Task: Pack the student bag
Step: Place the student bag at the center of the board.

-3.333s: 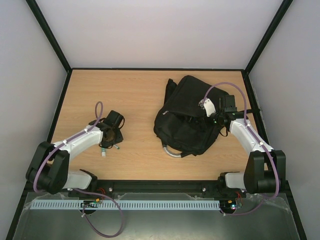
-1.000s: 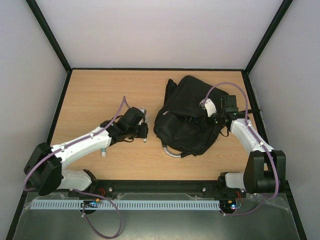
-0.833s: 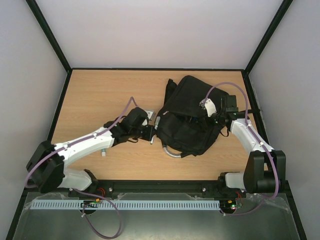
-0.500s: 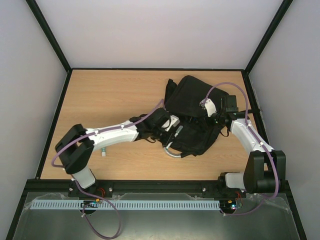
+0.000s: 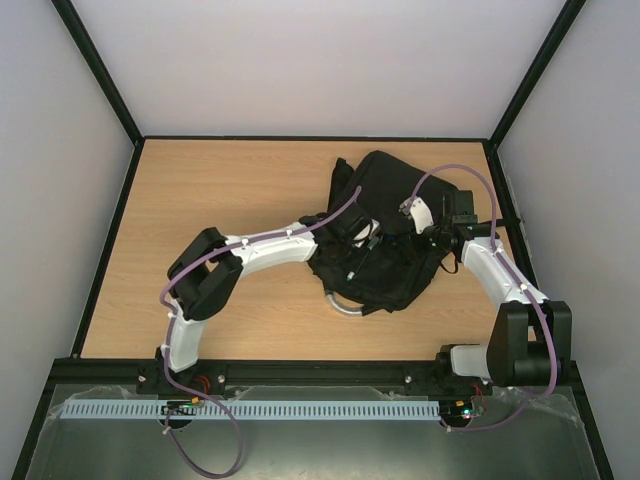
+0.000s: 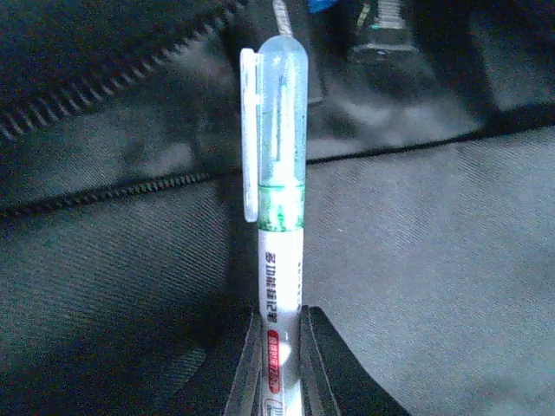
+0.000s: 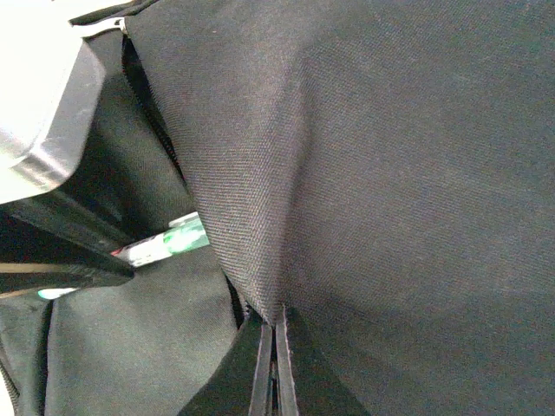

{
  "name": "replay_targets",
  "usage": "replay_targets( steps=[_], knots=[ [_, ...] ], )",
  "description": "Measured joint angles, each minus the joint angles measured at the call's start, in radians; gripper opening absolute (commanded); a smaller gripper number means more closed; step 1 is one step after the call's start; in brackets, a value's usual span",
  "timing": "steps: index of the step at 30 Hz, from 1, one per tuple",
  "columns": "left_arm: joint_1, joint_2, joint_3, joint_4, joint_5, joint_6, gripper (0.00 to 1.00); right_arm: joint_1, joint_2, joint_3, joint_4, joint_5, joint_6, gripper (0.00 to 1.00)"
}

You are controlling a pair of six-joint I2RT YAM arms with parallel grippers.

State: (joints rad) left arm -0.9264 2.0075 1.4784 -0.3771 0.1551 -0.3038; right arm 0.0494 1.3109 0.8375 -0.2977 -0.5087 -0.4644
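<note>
The student bag [image 5: 385,265], a large black fabric backpack with a silvery loop handle [image 5: 343,306], lies at the table's centre right. My left gripper [image 5: 368,233] reaches over the bag's opening and is shut on a white marker pen [image 6: 279,269] with a green band and a clear cap, its tip pointing into the bag past the zipper [image 6: 104,82]. My right gripper [image 5: 425,233] is shut on the bag's upper fabric flap [image 7: 381,173] and holds it lifted. The pen's green band [image 7: 173,241] shows under that flap.
The wooden table [image 5: 220,190] has black rails at its edges and grey walls around it. The small white item [image 5: 351,275] over the bag's front is the held pen's back end. The left arm [image 5: 270,250] stretches across the table's middle toward the bag.
My left arm has swung from the table's left side rightward to the bag, carrying the pen over the opening. My right gripper has kept the flap held in place.
</note>
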Motion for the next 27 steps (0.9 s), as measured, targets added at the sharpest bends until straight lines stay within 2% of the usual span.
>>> replay_targets(
  steps=[8, 10, 12, 13, 17, 20, 27],
  knots=[
    [-0.004, 0.086, 0.109, -0.030, -0.105, -0.011, 0.06, -0.005, 0.000, 0.000, -0.005, -0.005, 0.000, 0.01],
    [-0.005, 0.105, 0.144, -0.029, -0.133, -0.016, 0.14, -0.005, 0.000, 0.000, -0.005, -0.005, 0.000, 0.01],
    [-0.005, 0.116, 0.170, -0.027, -0.163, -0.021, 0.29, -0.005, 0.000, 0.000, -0.005, -0.006, 0.000, 0.01],
    [-0.005, 0.117, 0.179, -0.026, -0.178, -0.023, 0.33, -0.005, 0.000, 0.000, -0.005, -0.006, 0.000, 0.01],
    [-0.005, 0.116, 0.188, -0.019, -0.215, -0.039, 0.41, -0.009, 0.000, 0.000, -0.005, -0.008, 0.000, 0.01],
    [-0.012, 0.098, 0.159, -0.006, -0.228, -0.044, 0.43, -0.011, 0.000, 0.000, -0.005, -0.009, 0.000, 0.01],
    [-0.040, -0.081, -0.047, -0.011, -0.235, -0.079, 0.44, -0.011, 0.000, 0.000, -0.015, -0.017, -0.003, 0.01]
  ],
)
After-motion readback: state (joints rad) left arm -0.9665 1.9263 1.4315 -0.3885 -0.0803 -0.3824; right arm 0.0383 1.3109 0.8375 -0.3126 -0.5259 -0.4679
